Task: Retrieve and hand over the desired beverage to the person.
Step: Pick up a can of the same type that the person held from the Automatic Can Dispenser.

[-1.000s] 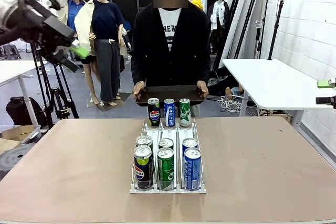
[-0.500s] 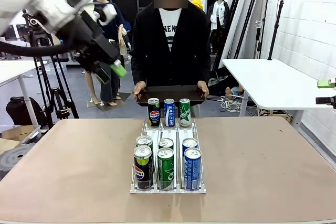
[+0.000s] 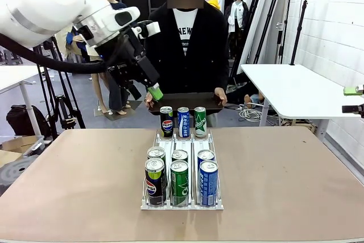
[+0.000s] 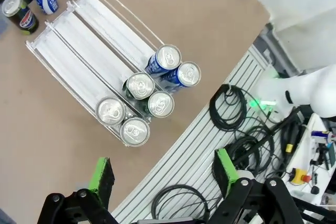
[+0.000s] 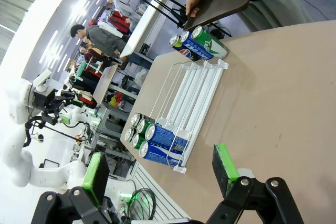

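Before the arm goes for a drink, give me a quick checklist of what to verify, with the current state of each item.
1. Left pincer open and empty: ok.
2. Right pincer open and empty: ok.
3. Six cans upright at the near end of the white rack: ok.
4. Person holding the dark tray with both hands at the far edge: ok.
5. Which drink the person wants: cannot tell.
6. Left pincer lined up on a can: not ok; it hangs well above the rack.
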Tool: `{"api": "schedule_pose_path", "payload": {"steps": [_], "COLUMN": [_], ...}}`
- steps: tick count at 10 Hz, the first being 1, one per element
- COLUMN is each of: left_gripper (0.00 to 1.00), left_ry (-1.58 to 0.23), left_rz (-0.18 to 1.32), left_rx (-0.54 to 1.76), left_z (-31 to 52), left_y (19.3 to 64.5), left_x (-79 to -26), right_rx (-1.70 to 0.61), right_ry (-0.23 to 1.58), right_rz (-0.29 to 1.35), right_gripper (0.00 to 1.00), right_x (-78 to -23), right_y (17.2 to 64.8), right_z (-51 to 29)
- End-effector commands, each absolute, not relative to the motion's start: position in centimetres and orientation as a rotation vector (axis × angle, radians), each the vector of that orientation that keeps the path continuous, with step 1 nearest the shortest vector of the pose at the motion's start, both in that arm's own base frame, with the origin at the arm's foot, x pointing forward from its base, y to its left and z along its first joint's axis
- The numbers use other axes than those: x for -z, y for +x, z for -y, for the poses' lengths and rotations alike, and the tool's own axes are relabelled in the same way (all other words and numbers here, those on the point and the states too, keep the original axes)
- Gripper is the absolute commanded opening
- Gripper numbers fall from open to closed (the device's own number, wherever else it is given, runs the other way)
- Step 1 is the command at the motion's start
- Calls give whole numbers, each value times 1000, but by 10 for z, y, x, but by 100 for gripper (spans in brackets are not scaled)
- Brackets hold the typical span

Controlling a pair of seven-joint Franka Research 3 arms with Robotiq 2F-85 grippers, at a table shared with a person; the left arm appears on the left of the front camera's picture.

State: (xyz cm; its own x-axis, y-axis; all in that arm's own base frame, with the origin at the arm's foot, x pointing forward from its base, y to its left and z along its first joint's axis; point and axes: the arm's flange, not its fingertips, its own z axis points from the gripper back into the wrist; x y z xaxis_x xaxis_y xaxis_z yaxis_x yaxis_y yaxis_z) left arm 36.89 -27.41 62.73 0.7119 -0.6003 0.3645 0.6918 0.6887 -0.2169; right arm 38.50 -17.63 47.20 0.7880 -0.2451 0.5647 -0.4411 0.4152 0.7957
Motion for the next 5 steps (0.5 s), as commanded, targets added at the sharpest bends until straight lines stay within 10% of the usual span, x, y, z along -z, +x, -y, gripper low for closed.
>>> {"api": "schedule_pose_path", "payload": {"steps": [1,5], "left_gripper": [100,100], "left_ry": [-230,-126], "left_rz": [272,242], "left_rx": [735,748], "left_z": [295,334], "left_y": [356,338], "left_x": [-626,-606], "right_rx": [-130,-130], "right_ry": [1166,1166], "right_rz": [688,688], "right_gripper": [100,100], "right_x": [-471,-471], "right_y": [385,385], "right_z": [177,177]}}
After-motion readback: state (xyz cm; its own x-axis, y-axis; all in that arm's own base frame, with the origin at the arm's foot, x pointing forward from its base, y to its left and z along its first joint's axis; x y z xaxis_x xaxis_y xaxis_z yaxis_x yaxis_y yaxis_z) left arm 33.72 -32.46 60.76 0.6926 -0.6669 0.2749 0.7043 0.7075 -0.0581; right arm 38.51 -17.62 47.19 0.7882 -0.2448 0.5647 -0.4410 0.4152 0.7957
